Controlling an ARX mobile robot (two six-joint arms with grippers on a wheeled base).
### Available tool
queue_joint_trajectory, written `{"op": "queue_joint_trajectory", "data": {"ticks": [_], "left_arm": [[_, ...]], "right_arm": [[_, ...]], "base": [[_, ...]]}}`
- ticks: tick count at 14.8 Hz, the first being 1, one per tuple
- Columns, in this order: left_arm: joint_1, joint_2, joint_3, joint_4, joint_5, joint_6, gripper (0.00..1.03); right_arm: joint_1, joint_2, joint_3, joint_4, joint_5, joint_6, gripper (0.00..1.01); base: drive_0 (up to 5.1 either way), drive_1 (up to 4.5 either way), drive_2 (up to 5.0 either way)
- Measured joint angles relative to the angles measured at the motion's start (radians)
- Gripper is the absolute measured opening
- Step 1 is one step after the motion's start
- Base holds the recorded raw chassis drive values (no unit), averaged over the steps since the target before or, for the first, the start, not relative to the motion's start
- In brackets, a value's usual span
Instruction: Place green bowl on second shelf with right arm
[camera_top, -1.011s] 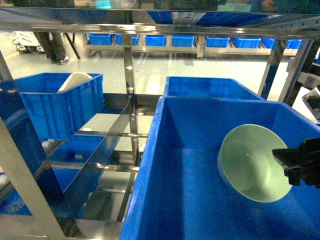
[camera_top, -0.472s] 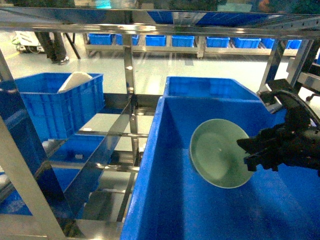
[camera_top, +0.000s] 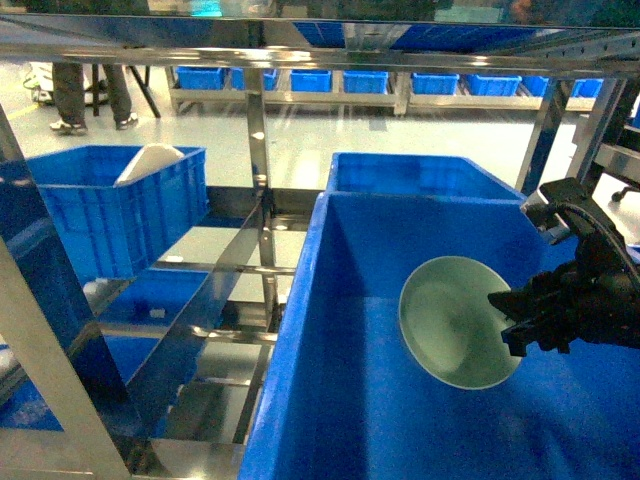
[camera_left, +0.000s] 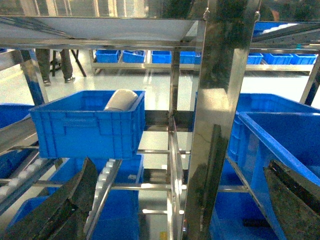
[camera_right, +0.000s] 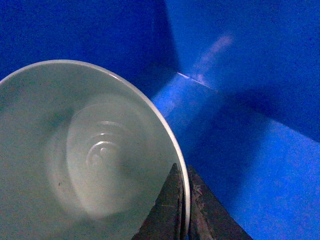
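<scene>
The pale green bowl (camera_top: 452, 322) hangs tilted on its side inside the large deep blue crate (camera_top: 302, 330), its opening facing left. My right gripper (camera_top: 506, 312) reaches in from the right and is shut on the bowl's right rim. In the right wrist view the two fingers pinch the thin rim of the bowl (camera_right: 85, 160), with the gripper (camera_right: 183, 169) above the crate's blue floor (camera_right: 260, 165). The crate rests on the steel rack tier (camera_top: 262, 268). My left gripper (camera_left: 181, 164) stands open and empty in front of a steel post.
A smaller blue crate (camera_top: 120, 205) holding a white object (camera_top: 150, 160) sits on the left of the rack. Another blue crate (camera_top: 420, 172) stands behind the large one. Steel posts (camera_left: 220, 115) and roller rails (camera_left: 107, 180) frame the bays. A person's legs (camera_top: 70, 95) stand far back.
My right gripper carried the bowl leftward into the crate, then shifted slightly back to the right and down. The person in the background walked left.
</scene>
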Motion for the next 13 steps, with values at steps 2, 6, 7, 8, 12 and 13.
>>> {"op": "queue_joint_trajectory", "data": {"ticks": [2, 6, 7, 8, 12, 13], "left_arm": [[0.000, 0.000, 0.000, 0.000, 0.000, 0.000, 0.98], [0.000, 0.000, 0.000, 0.000, 0.000, 0.000, 0.98], [0.000, 0.000, 0.000, 0.000, 0.000, 0.000, 0.98], [0.000, 0.000, 0.000, 0.000, 0.000, 0.000, 0.98], [0.000, 0.000, 0.000, 0.000, 0.000, 0.000, 0.98], [0.000, 0.000, 0.000, 0.000, 0.000, 0.000, 0.98]], "right_arm": [[-0.002, 0.000, 0.001, -0.015, 0.019, -0.019, 0.03], [-0.006, 0.000, -0.037, 0.022, 0.071, -0.010, 0.53], [-0.005, -0.014, -0.056, 0.037, 0.097, 0.016, 0.68], [0.006, -0.043, -0.098, 0.103, 0.127, 0.056, 0.84], [0.031, -0.129, -0.249, 0.256, 0.190, 0.103, 0.97], [0.042, -0.165, -0.308, 0.286, 0.222, 0.127, 0.98]], "base": [[0.0, 0.00, 0.0], [0.0, 0.00, 0.0], [0.0, 0.00, 0.0], [0.0, 0.00, 0.0], [0.0, 0.00, 0.0], [0.0, 0.00, 0.0]]}}
